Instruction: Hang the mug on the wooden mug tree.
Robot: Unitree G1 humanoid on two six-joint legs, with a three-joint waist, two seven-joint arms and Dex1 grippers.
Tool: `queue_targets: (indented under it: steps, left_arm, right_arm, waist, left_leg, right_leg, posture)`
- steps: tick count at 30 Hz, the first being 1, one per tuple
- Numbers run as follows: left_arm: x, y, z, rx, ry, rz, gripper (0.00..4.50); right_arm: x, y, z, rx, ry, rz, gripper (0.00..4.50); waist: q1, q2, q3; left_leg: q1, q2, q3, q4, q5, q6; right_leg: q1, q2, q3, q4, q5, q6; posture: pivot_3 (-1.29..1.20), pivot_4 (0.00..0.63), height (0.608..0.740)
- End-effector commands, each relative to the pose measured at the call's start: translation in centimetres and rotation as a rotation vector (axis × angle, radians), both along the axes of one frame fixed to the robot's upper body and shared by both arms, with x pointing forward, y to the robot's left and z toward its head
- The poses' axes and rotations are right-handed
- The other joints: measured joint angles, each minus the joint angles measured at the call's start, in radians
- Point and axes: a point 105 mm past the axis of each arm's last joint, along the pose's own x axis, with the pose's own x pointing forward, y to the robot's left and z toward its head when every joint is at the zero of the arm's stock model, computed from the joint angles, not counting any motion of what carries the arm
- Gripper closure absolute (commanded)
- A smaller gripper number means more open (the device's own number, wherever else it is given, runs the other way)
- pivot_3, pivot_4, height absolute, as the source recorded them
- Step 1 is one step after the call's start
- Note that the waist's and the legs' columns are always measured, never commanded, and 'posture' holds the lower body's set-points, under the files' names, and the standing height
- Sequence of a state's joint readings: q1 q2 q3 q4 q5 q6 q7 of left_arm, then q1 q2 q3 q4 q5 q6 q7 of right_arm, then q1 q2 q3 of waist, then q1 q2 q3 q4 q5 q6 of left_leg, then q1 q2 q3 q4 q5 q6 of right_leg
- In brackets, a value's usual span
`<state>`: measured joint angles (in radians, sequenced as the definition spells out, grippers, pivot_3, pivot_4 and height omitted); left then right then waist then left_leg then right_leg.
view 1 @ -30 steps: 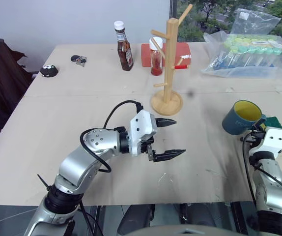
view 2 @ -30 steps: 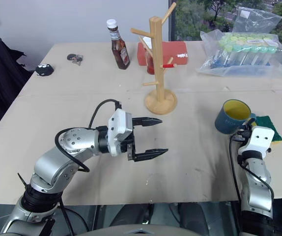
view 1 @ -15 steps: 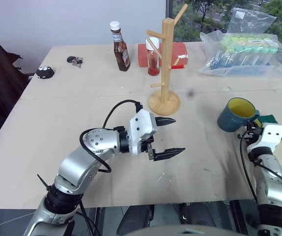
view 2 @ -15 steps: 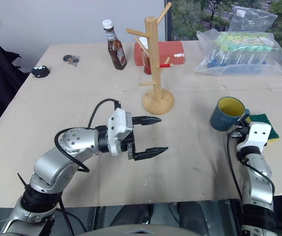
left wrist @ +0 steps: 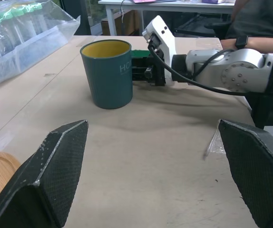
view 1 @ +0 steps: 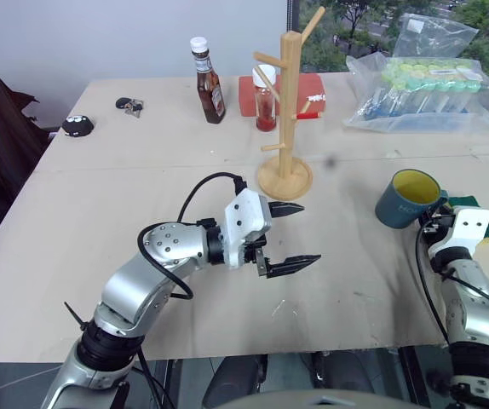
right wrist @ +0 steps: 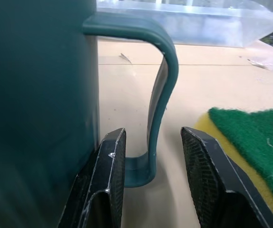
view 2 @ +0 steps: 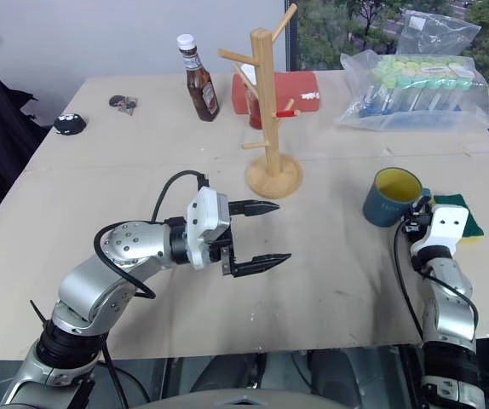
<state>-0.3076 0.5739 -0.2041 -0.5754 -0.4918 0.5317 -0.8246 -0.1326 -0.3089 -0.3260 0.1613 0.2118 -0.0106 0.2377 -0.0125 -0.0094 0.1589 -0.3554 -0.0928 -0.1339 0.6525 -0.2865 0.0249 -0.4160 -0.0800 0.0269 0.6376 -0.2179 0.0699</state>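
The dark teal mug (view 1: 408,198) with a yellow inside stands upright on the table's right side, its loop handle (right wrist: 162,80) turned toward my right gripper (view 1: 430,225). That gripper is open and level. One finger (right wrist: 109,180) sits between the mug's wall and the handle, and the other lies outside the loop, with gaps on both sides. The wooden mug tree (view 1: 287,111) stands at the table's middle back with bare pegs. My left gripper (view 1: 311,233) hangs open and empty above the middle of the table, pointing toward the mug (left wrist: 107,73).
A green and yellow sponge (view 1: 474,209) lies just right of the mug. Behind the tree stand a brown sauce bottle (view 1: 206,77), a red bottle (view 1: 266,102) and a red box (view 1: 311,89). A plastic bag of tubes (view 1: 432,89) lies back right; keys (view 1: 132,104) back left.
The camera shifted slightly at first. My right hand has edged forward up to the mug's handle. The left arm and the mug have kept still.
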Motion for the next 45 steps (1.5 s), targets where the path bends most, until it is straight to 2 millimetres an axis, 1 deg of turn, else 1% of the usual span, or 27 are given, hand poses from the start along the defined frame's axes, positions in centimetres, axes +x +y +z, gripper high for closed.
queue_targets:
  steps: [1,3,5,9,14,16,18,19,21,22,24,28,31,36,39,42,45]
  left_arm:
    - [-0.4,0.1,1.0,-0.014,-0.057,-0.004,0.00]
    - [-0.3,0.1,1.0,-0.015,-0.060,0.002,0.00]
    - [-0.3,0.2,1.1,-0.020,-0.060,0.009,0.00]
    - [-0.2,0.1,1.2,-0.030,-0.062,0.020,0.00]
    - [0.0,0.2,1.3,-0.041,-0.073,0.050,0.00]
    - [0.2,0.4,1.4,-0.068,-0.072,0.083,0.00]
    - [0.4,0.6,1.5,-0.112,-0.064,0.123,0.00]
    - [0.4,0.7,1.6,-0.142,-0.077,0.157,0.00]
    - [0.2,0.8,2.0,-0.211,-0.108,0.210,0.00]
    - [0.2,1.3,2.4,-0.317,-0.074,0.275,0.00]
    - [0.0,2.3,2.4,-0.382,-0.083,0.352,0.00]
    - [0.2,3.9,2.6,-0.471,-0.120,0.453,0.00]
    - [-0.3,4.2,2.8,-0.513,-0.155,0.466,0.00]
    - [-0.6,5.2,3.4,-0.598,-0.214,0.544,0.00]
    - [-1.2,5.4,3.6,-0.609,-0.245,0.553,0.00]
    - [-1.8,5.5,3.4,-0.618,-0.245,0.551,0.00]
    - [-1.8,5.6,3.1,-0.628,-0.246,0.559,0.00]
  right_arm:
    - [0.4,-0.4,0.9,-0.013,-0.038,0.023,2.98]
    - [0.6,-0.3,1.0,-0.018,-0.041,0.037,3.52]
    - [0.6,0.0,1.1,-0.011,-0.044,0.058,4.46]
    - [0.6,0.1,1.3,-0.009,-0.054,0.073,4.46]
    - [0.4,0.0,2.0,-0.018,-0.072,0.094,4.46]
    - [0.5,0.5,3.1,-0.017,-0.079,0.167,4.46]
    - [0.6,1.5,4.5,-0.041,-0.082,0.275,4.46]
    - [0.7,2.4,5.6,-0.094,-0.076,0.361,4.46]
    - [0.9,3.3,7.1,-0.171,-0.050,0.463,4.46]
    - [1.3,3.7,8.2,-0.238,-0.006,0.514,4.46]
    - [1.8,4.9,10.8,-0.317,0.016,0.616,4.46]
    - [2.4,7.3,14.6,-0.473,0.017,0.774,4.46]
    - [2.7,8.8,16.2,-0.564,0.016,0.852,4.46]
    - [3.2,12.1,18.8,-0.709,0.008,0.981,4.46]
    - [3.5,13.0,19.5,-0.754,0.017,1.001,4.46]
    - [4.0,14.1,20.3,-0.749,0.011,1.003,4.46]
    - [3.8,15.2,20.9,-0.758,0.006,1.033,4.46]
  waist:
    - [0.000,0.000,0.000]
    - [0.000,0.000,0.000]
    - [0.000,0.000,0.000]
    - [0.000,0.000,0.000]
    - [0.000,0.000,0.000]
    - [0.000,0.000,0.000]
    - [-0.001,0.000,0.000]
    - [-0.001,0.000,0.000]
    - [-0.003,0.001,0.001]
    - [-0.005,0.001,0.001]
    - [-0.003,0.002,0.002]
    - [0.006,0.001,0.002]
    - [0.014,0.001,0.002]
    - [0.025,0.001,0.003]
    - [0.026,0.001,0.002]
    - [0.029,0.001,0.003]
    - [0.027,0.001,0.003]
  left_leg:
    - [0.000,0.000,0.000,0.000,0.000,0.000]
    - [0.000,0.000,0.000,0.000,0.000,0.000]
    - [0.000,0.000,0.000,0.000,0.000,0.000]
    - [0.000,0.000,0.000,0.000,0.000,0.000]
    - [0.000,0.000,0.000,0.000,0.000,0.000]
    - [0.000,0.000,0.000,0.000,0.000,0.000]
    - [0.000,0.000,0.001,0.000,0.000,0.000]
    - [0.000,0.000,0.001,0.000,0.000,0.000]
    - [0.000,0.000,0.002,0.000,0.000,0.000]
    - [0.000,0.000,0.002,0.000,0.000,0.000]
    - [0.000,0.001,0.005,0.000,0.000,0.001]
    - [-0.001,0.005,0.003,0.000,0.000,0.000]
    - [-0.004,0.006,0.000,0.001,0.000,0.000]
    - [-0.008,0.005,0.002,0.002,-0.001,0.001]
    - [-0.010,0.005,0.002,0.001,-0.001,0.001]
    - [-0.012,0.006,0.001,0.000,-0.001,0.001]
    - [-0.013,0.006,0.002,0.001,-0.001,0.001]
  right_leg:
    - [0.000,0.000,0.000,0.000,0.000,0.000]
    - [0.000,0.000,0.000,0.000,0.000,0.000]
    - [0.000,0.000,0.000,0.000,0.000,0.000]
    - [0.000,0.000,0.001,0.000,0.000,0.000]
    - [0.000,0.000,0.000,0.000,0.000,0.000]
    - [0.000,0.000,0.001,0.000,0.000,0.000]
    - [0.000,0.000,0.001,0.000,0.000,0.000]
    - [0.000,0.000,0.001,0.000,0.000,0.000]
    - [0.000,0.000,0.002,0.000,0.000,0.000]
    - [0.000,0.000,0.002,-0.001,0.000,0.000]
    - [-0.001,-0.001,0.004,-0.001,0.000,0.000]
    - [0.000,0.000,-0.001,-0.002,0.002,-0.002]
    - [0.001,0.002,-0.006,-0.007,0.004,-0.005]
    - [-0.002,0.001,-0.004,-0.013,0.006,-0.003]
    - [-0.004,0.000,-0.004,-0.013,0.006,-0.003]
    - [-0.006,-0.001,-0.005,-0.013,0.006,-0.003]
    - [-0.007,-0.002,-0.004,-0.013,0.006,-0.003]
  posture:
    - [0.00,0.150,0.740]
    - [0.00,0.150,0.740]
    - [0.00,0.150,0.740]
    - [0.00,0.150,0.740]
    - [0.00,0.150,0.740]
    - [0.00,0.150,0.740]
    - [0.00,0.150,0.740]
    - [0.00,0.150,0.740]
    - [0.00,0.150,0.740]
    - [0.00,0.150,0.740]
    - [0.00,0.150,0.740]
    - [0.00,0.150,0.740]
    - [0.00,0.150,0.740]
    - [0.00,0.150,0.740]
    - [0.00,0.150,0.740]
    - [0.00,0.150,0.740]
    - [0.00,0.150,0.740]
